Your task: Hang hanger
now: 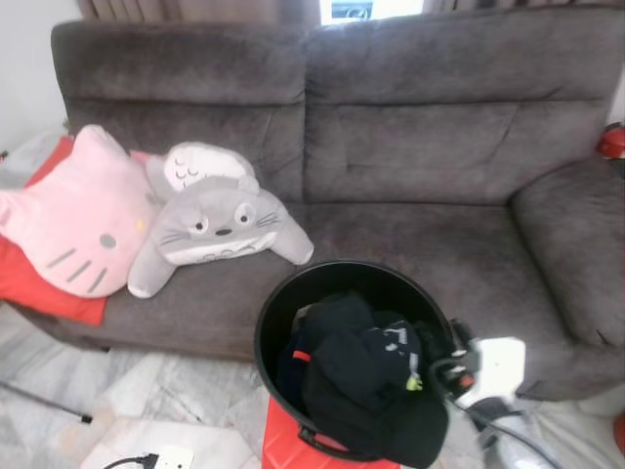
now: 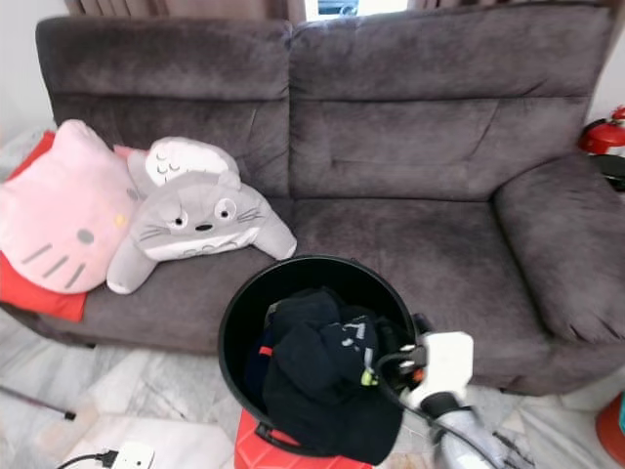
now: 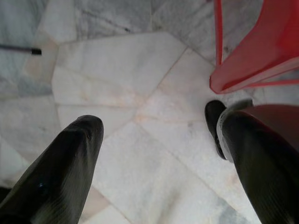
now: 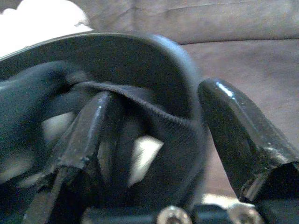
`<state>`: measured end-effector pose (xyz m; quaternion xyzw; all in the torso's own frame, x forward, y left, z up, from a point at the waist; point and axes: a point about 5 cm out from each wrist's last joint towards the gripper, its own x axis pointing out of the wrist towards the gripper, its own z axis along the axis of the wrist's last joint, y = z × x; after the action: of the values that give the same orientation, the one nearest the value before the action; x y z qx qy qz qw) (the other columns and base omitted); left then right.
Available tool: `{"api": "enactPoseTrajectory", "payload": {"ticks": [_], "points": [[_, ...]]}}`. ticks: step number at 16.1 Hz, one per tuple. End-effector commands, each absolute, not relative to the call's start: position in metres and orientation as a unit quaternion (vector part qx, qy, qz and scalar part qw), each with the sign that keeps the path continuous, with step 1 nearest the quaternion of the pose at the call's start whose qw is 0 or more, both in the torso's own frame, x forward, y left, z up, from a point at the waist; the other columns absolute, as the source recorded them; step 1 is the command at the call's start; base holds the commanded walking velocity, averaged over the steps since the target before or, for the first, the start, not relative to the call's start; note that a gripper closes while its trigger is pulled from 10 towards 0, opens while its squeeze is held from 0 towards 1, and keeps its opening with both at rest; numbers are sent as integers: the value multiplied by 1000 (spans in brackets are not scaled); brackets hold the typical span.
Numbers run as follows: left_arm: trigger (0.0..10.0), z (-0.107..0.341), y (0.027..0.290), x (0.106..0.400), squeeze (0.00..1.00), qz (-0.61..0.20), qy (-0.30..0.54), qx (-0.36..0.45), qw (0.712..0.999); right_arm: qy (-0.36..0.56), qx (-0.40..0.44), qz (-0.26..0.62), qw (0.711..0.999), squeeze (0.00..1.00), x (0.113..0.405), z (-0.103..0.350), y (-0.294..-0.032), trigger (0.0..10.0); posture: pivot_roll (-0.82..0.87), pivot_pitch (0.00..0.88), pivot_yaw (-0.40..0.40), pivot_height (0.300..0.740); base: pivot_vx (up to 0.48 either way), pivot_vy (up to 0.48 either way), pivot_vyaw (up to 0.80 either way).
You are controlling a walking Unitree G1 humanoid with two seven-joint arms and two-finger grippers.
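- Clothing (image 1: pixel 366 386), dark and heaped, was piled in a black bucket (image 1: pixel 283 303) set on a red stool (image 1: pixel 283 445) at the near edge of the scene, presumably so that garments could be reached without bending.
- The right gripper (image 4: pixel 154 135) was held at the bucket's right rim; its jaws were parted widely, with a fold of dark fabric lying between them against one finger, though whether the cloth was truly pinched could not be told.
- The left gripper (image 3: pixel 159 154) was hung idle on the near left over the marble floor (image 3: pixel 117 84), its jaws wide apart and nothing held.
- No hanger could be made out; it was judged that one might lie hidden among the garments.
- Farther off, a grey sofa (image 1: pixel 410 147) was seen, with a grey plush (image 1: pixel 215 230) and a pink cushion (image 1: pixel 73 215) propped at its left end.
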<state>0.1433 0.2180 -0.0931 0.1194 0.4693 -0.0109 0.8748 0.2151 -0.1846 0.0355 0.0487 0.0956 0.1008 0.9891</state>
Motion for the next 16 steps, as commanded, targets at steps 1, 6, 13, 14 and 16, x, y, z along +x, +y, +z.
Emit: {"api": "enactPoseTrajectory", "payload": {"ticks": [1,6,13,14,16], "points": [[10000,-91,218,148,0,-12,463,122,878,103,56,114,987,0,212,35,-181,10000,-209,0,88,740,0,0,0],[10000,-91,218,148,0,-12,463,122,878,108,61,110,986,0,206,33,-181,10000,-214,0,90,740,0,0,0],[10000,-91,218,148,0,-12,463,122,878,108,61,110,986,0,206,33,-181,10000,-214,0,90,740,0,0,0],[10000,-91,218,148,0,-12,463,122,878,108,61,110,986,0,206,33,-181,10000,-214,0,90,740,0,0,0],[10000,-91,218,148,0,-12,463,122,878,108,61,110,986,0,206,33,-181,10000,-214,0,90,740,0,0,0]]}}
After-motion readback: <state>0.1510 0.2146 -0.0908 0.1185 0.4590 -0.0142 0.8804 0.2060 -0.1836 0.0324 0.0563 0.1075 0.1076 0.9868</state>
